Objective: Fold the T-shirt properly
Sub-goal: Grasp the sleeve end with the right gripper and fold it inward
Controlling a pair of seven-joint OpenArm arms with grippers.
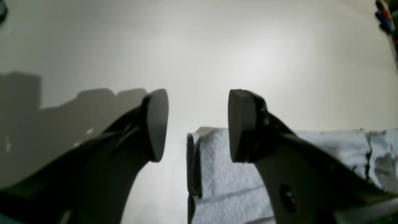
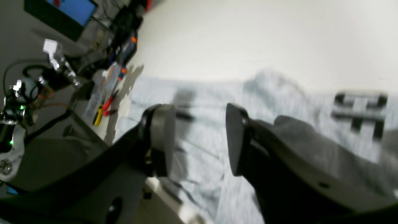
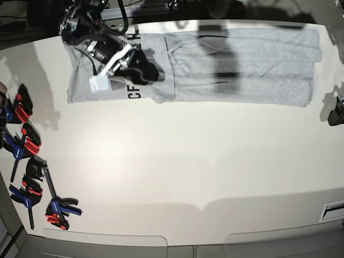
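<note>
The light grey T-shirt [image 3: 242, 64] lies folded into a long band along the far edge of the white table [image 3: 177, 161]. Black lettering [image 3: 134, 90] shows near its left end. My right gripper [image 3: 153, 72] hovers over that left part, fingers open with only cloth [image 2: 202, 93] and lettering [image 2: 359, 112] seen below the right gripper [image 2: 199, 140]. In the left wrist view my left gripper [image 1: 197, 126] stands open and holds nothing, just off a folded corner of the shirt [image 1: 224, 186]. In the base view it sits at the right edge [image 3: 337, 110].
Several red, blue and black clamps [image 3: 24, 140] lie along the table's left side. Cables, tools and a monitor [image 2: 62, 12] crowd the space beyond the table's end in the right wrist view. More clamps [image 1: 385, 18] show at the top right of the left wrist view.
</note>
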